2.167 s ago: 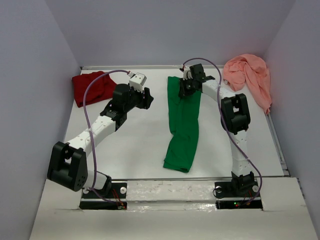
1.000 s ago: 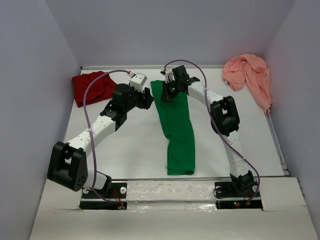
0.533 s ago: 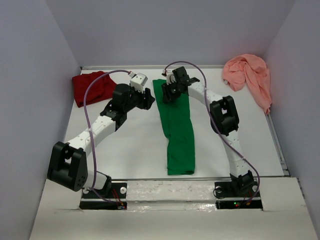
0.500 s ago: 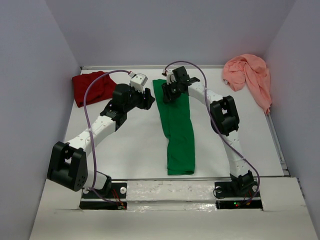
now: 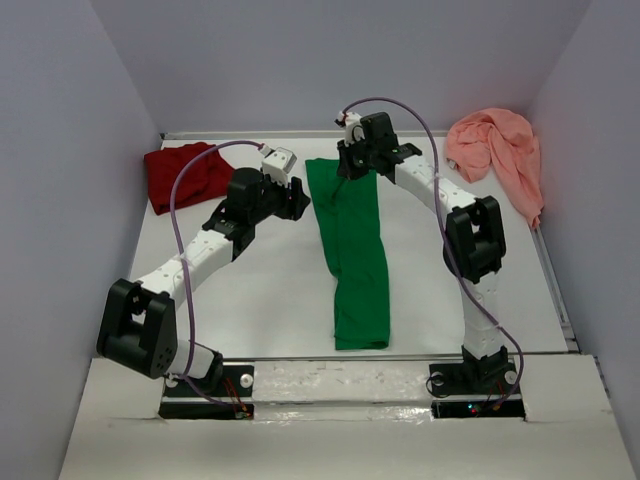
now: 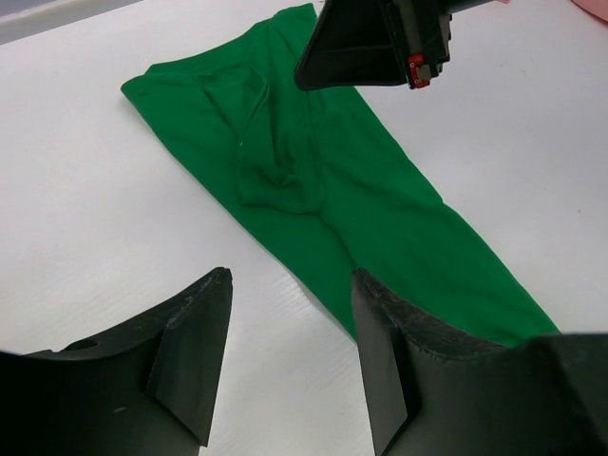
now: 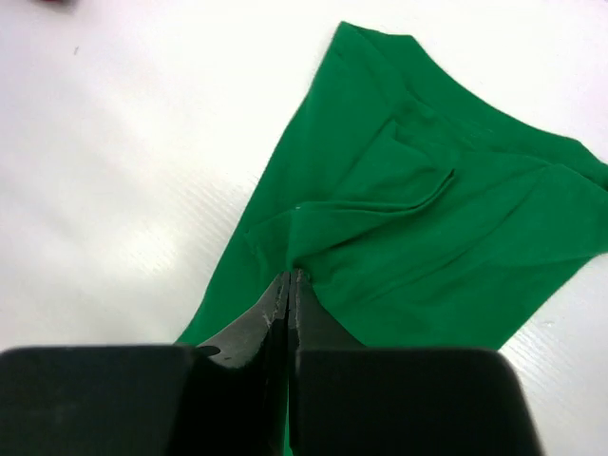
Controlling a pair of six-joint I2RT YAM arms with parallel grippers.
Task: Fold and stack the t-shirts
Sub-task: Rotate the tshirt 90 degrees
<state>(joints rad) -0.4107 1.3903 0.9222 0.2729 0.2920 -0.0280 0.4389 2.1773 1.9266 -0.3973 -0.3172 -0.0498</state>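
The bright green t-shirt (image 5: pixel 358 250) lies as a long narrow strip down the middle of the table; it also shows in the left wrist view (image 6: pixel 285 142) and the right wrist view (image 7: pixel 427 237). My right gripper (image 5: pixel 350 165) (image 7: pixel 290 275) is shut at the shirt's far end, with cloth wrinkles running into its tips. It also shows in the left wrist view (image 6: pixel 370 43). My left gripper (image 5: pixel 298 200) (image 6: pixel 290 275) is open and empty, just left of the shirt's far end. The dark red t-shirt (image 5: pixel 185 175) lies bunched at the far left. The salmon-pink t-shirt (image 5: pixel 495 150) lies crumpled at the far right.
Grey walls close in the white table (image 5: pixel 270 290) at the back and on both sides. A raised rail (image 5: pixel 555 290) runs along the right edge. Purple cables (image 5: pixel 185 200) loop above both arms.
My right gripper has dragged the green shirt's far end left and straightened it, then moved right and toward the back. The left arm has barely moved.
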